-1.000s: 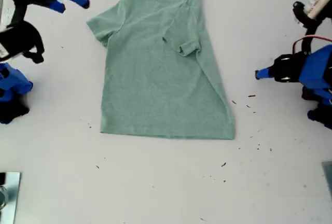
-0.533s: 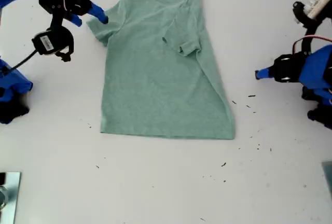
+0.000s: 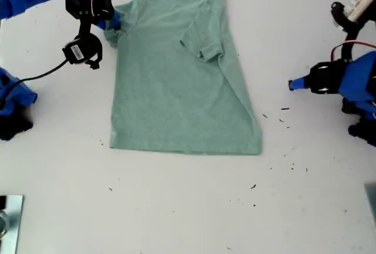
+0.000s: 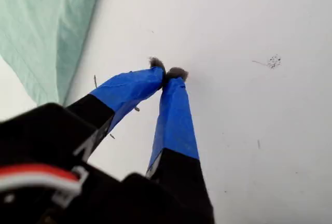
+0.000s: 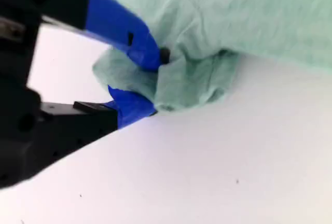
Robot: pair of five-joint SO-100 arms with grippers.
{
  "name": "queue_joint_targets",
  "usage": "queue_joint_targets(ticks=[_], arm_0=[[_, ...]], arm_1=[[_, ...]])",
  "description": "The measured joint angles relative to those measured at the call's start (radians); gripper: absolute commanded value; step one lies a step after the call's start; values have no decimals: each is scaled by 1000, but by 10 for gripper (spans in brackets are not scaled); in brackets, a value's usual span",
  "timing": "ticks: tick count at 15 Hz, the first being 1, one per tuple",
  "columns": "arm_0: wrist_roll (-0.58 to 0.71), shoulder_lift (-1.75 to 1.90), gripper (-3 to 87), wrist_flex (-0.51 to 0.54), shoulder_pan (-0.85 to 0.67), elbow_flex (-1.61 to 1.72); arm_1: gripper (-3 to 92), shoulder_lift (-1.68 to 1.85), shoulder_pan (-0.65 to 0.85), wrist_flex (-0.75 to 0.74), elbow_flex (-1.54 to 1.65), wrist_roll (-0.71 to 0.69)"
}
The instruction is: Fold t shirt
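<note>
My second hand point(image 5: 155, 86), blue-taped and black, pinches the bunched sleeve point(image 5: 176, 81) of the small sage-green cotton t-shirt point(image 3: 176, 77) at the exterior view's far left; my first hand point(image 4: 167, 73), at that view's right, has its tips pressed together on nothing, just above the white desk point(image 3: 188, 207); the shirt lies flat at the desk's far centre, its other sleeve folded inward.

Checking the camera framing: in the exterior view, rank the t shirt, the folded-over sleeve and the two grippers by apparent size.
1. t shirt, by far.
2. My second gripper.
3. My first gripper and the folded-over sleeve: too alike in size to rank.
</note>
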Motion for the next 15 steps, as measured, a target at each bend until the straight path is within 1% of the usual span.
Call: queue_joint_targets(ticks=[1, 2, 4, 6, 9, 12, 13, 14, 15], arm_0=[[-2, 15, -3, -5, 3, 3], [-8, 118, -3, 15, 25, -2], [-18, 242, -3, 101, 69, -21], [-18, 301, -3, 156, 109, -117], [-21, 281, -3, 160, 264, -316], [-29, 29, -3, 138, 382, -574], [-29, -61, 12, 124, 419, -640], [-31, -155, 179, 112, 439, -707], [-29, -247, 298, 97, 437, -758]], arm_1=[[23, 0, 0, 0, 0, 0], [23, 0, 0, 0, 0, 0], [23, 0, 0, 0, 0, 0], [23, 0, 0, 0, 0, 0], [23, 0, 0, 0, 0, 0], [23, 0, 0, 0, 0, 0], [23, 0, 0, 0, 0, 0], [23, 0, 0, 0, 0, 0], [23, 0, 0, 0, 0, 0]])
